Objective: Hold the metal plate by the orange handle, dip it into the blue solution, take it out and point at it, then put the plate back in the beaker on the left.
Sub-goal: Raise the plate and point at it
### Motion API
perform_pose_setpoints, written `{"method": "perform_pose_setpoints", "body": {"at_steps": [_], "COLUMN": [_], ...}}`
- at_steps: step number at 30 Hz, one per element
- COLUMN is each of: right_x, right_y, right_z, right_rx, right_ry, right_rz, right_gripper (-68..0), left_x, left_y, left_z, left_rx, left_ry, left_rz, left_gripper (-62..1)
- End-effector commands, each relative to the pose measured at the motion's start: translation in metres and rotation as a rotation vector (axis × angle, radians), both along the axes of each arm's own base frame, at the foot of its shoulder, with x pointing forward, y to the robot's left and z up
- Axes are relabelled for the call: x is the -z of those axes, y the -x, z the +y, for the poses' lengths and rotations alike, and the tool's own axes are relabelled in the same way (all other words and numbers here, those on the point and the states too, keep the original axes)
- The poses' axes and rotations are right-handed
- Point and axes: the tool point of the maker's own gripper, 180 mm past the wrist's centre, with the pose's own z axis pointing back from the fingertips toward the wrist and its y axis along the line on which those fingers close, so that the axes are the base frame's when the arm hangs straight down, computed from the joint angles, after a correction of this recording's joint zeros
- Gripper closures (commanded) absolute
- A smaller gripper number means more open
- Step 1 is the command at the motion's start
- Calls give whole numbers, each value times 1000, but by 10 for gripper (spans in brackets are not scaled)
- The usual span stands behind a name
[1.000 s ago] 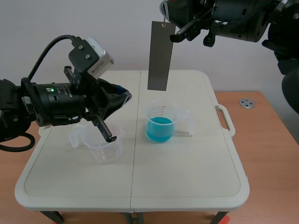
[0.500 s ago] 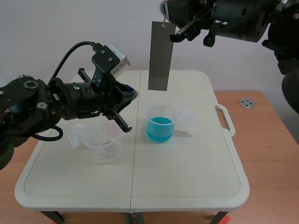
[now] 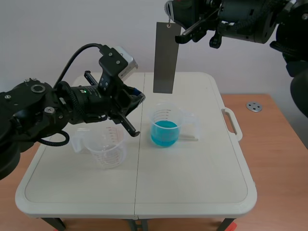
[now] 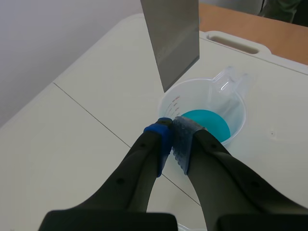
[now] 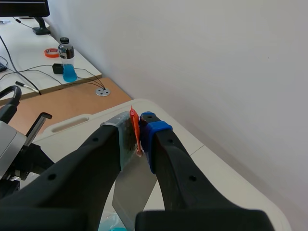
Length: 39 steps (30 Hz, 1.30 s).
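Observation:
A grey metal plate (image 3: 165, 57) hangs upright high above the table, over the beaker of blue solution (image 3: 165, 127). My right gripper (image 3: 176, 34) is shut on the plate's orange handle (image 5: 135, 131), which shows pinched between its pads. In the left wrist view the plate (image 4: 172, 38) hangs just ahead of my left gripper (image 4: 172, 126), above the blue beaker (image 4: 204, 115). The left gripper (image 3: 138, 98) is shut on nothing, its tips aimed toward the plate's lower end, not touching it. An empty clear beaker (image 3: 106, 145) stands at the left, below the left arm.
The white folding table (image 3: 192, 183) has a seam down its middle and a handle slot (image 3: 232, 122) at its right edge. A wooden desk (image 3: 279, 144) with a round metal fitting (image 3: 253, 106) lies to the right.
My left arm has sunk a little and swung right toward the hanging plate, its fingers staying shut. The right arm and the plate have kept still.

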Motion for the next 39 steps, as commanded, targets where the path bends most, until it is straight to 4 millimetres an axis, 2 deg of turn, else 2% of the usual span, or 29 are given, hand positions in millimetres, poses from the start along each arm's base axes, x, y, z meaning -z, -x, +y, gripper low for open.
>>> {"method": "perform_pose_setpoints", "body": {"at_steps": [1,9,14,19,23,26,30,33,36,39], "right_x": [-19,-19,-19,-20,-20,-20,-20,-20,-20,-20], "right_y": [2,2,2,2,2,2,2,2,2,2], "right_z": [2,2,2,3,3,3,3,3,3,3], "right_rx": [-21,-21,-21,-22,-22,-22,-22,-22,-22,-22], "right_ry": [-26,-25,-27,-28,-28,-28,-28,-28,-29,-29], "right_rz": [-53,-53,-53,-53,-53,-53,-53,-53,-54,-54], "right_gripper": [-15,-15,-15,-15,-15,-15,-15,-15,-15,-15], "left_x": [-13,-14,-20,-35,-52,-55,-52,-46,-34,-19], "left_y": [-4,-6,-10,-4,5,15,28,41,58,77], "left_z": [-3,-1,29,82,136,177,229,257,277,287], "left_rx": [4,-6,-79,-153,-225,-278,-371,-434,-475,-492], "left_ry": [18,18,59,76,80,28,-75,-130,-185,-214], "left_rz": [-38,-42,-54,-65,-70,-64,-59,-47,-22,29], "left_gripper": [-14,-14,-15,-15,-15,-15,-15,-15,-14,-15]}}
